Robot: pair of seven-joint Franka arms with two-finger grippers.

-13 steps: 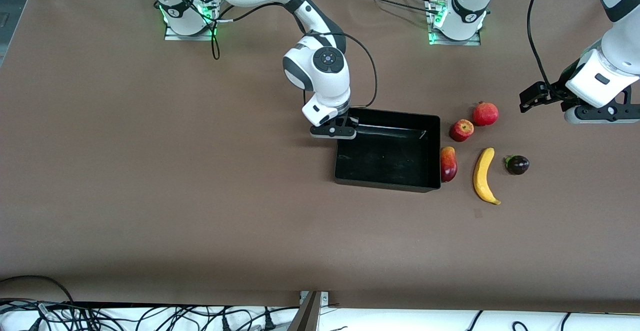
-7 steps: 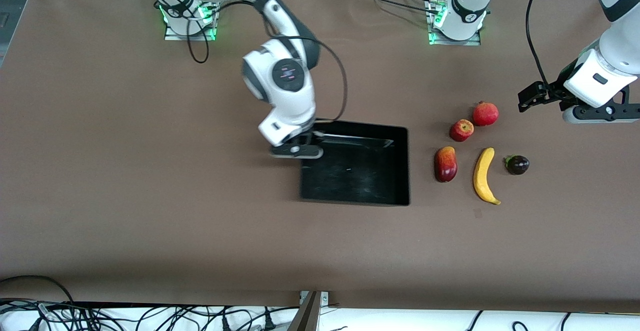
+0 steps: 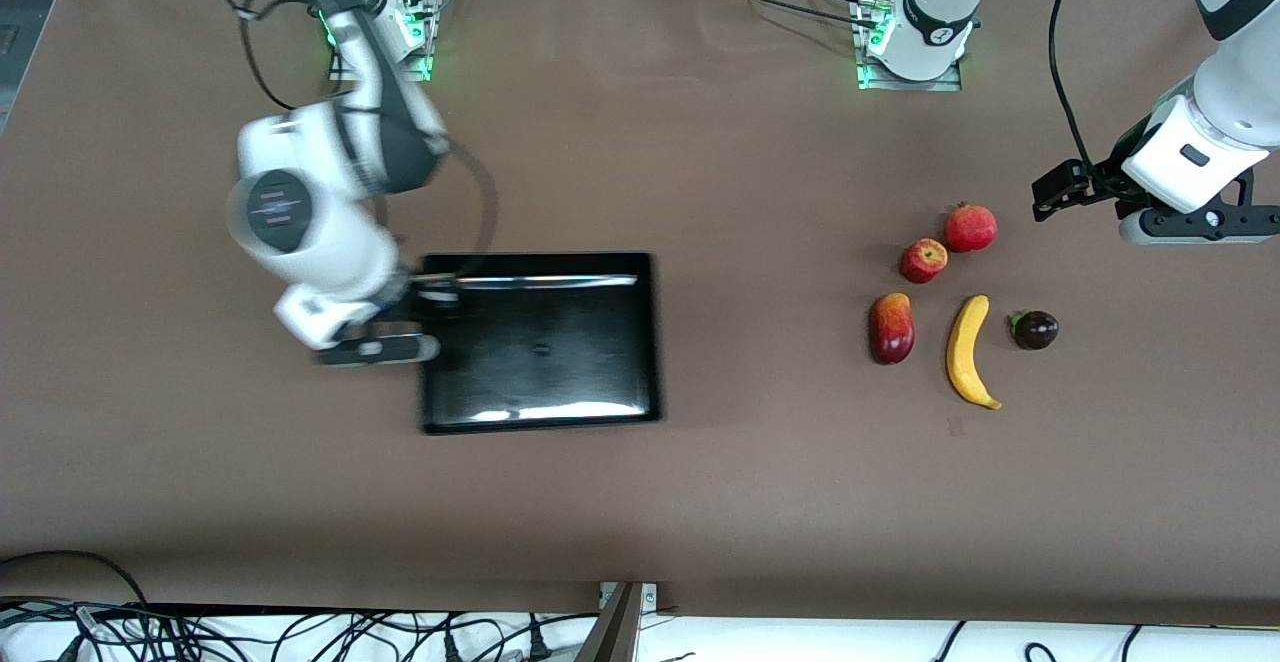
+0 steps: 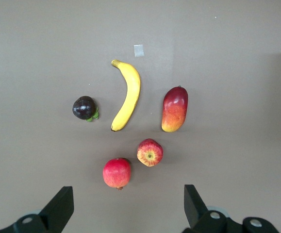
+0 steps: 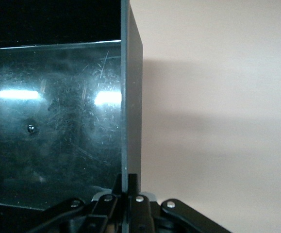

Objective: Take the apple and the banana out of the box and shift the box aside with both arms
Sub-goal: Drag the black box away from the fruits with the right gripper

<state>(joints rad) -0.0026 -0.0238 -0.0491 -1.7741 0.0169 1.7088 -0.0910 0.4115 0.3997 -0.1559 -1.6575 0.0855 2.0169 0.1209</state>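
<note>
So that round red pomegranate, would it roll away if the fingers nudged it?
Probably. The pomegranate looks nearly round, so a sideways nudge could set it rolling. The apple sits close beside it and might stop it that way. Its skin looks smooth and glossy, so the fingers may slip unless they close across its middle.

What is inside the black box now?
No fruit lies in the box; only its glossy floor shows. The right gripper, shut on its wall, covers a small part at that edge.
</note>
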